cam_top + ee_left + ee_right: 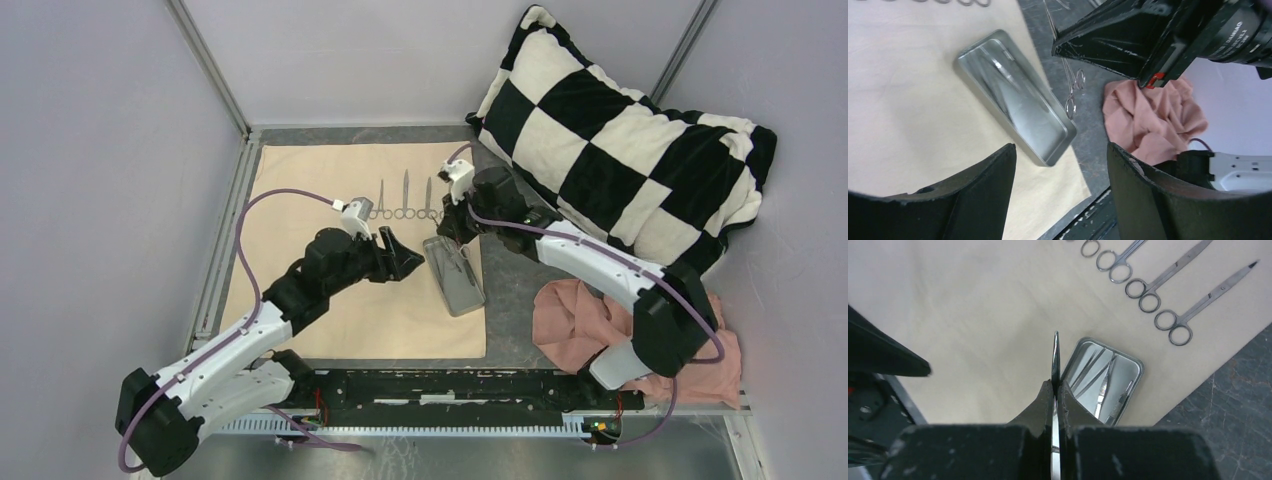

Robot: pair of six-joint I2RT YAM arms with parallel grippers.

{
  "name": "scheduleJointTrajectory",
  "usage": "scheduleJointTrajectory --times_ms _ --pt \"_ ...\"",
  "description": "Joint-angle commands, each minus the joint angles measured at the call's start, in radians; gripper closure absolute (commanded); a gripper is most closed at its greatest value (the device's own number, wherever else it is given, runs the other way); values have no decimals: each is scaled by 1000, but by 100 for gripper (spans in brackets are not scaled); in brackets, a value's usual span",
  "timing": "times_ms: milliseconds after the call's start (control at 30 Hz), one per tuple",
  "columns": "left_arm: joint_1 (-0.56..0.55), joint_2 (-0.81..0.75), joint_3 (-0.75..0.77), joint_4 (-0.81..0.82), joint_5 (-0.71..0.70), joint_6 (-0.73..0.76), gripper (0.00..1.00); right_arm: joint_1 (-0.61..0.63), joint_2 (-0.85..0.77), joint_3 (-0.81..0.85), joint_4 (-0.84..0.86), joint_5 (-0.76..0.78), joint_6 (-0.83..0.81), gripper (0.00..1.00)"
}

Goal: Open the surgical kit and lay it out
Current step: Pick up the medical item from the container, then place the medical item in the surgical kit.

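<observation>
The beige cloth wrap lies spread flat. Several scissor-like instruments lie in a row on its far part; they also show in the right wrist view. The grey metal tray sits on the cloth's right edge with a few instruments inside. My right gripper is shut on one steel instrument, held just above the tray; its ring handles hang down in the left wrist view. My left gripper is open and empty, just left of the tray.
A black-and-white checkered pillow leans at the back right. A crumpled pink cloth lies on the dark table right of the tray, partly under the right arm. A black rail runs along the near edge.
</observation>
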Motion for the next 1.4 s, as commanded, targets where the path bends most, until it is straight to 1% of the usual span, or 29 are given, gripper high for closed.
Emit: scheduleJointTrajectory --times_ms 0,100,200,367,433,567,633,667,700,733,767,800,833,867,900,933,967,1000,1067,1200,1267,1367 --pt "13 58 34 165 190 -68 26 -21 -115 -85 175 -40 357 100" --pt "13 123 41 210 253 -103 27 -20 -176 -164 284 -34 540 100" --pt "12 152 36 210 255 -116 31 -16 -230 -237 378 -13 657 100" --pt "12 177 23 235 267 -127 42 -12 -254 -278 419 7 723 100" --pt "12 191 21 242 278 -135 47 -7 -263 -288 427 21 735 100" --pt "10 220 15 260 305 -147 53 4 -262 -287 427 31 741 100" --pt "10 234 15 262 316 -148 63 5 -262 -285 429 22 739 100" --pt "10 239 17 261 321 -147 70 7 -264 -285 426 19 737 100" --pt "10 241 19 261 327 -143 80 6 -270 -285 427 18 727 100" --pt "10 245 21 259 335 -133 94 4 -273 -283 427 8 705 100" --pt "11 243 24 251 336 -121 97 -3 -274 -274 416 -13 673 99" --pt "11 238 24 245 339 -108 98 -18 -274 -265 400 -52 627 94" --pt "11 232 22 248 350 -91 98 -45 -272 -259 398 -116 586 81" --pt "11 226 20 251 365 -76 98 -72 -269 -265 416 -196 564 72" --pt "12 221 19 252 382 -63 98 -96 -268 -275 463 -291 546 60" --pt "12 216 16 254 400 -51 98 -111 -269 -279 485 -371 523 54" --pt "12 213 14 256 419 -41 98 -124 -268 -271 463 -402 496 47" --pt "12 211 12 257 438 -31 98 -130 -265 -255 432 -431 458 45" --pt "12 207 7 265 469 -16 98 -146 -254 -236 388 -483 416 45" --pt "12 200 -7 314 526 -15 98 -165 -239 -239 425 -566 440 46" --pt "12 199 -12 332 549 -16 98 -172 -234 -253 477 -603 481 51" --pt "12 197 -14 334 560 -12 98 -178 -228 -280 589 -664 558 61"
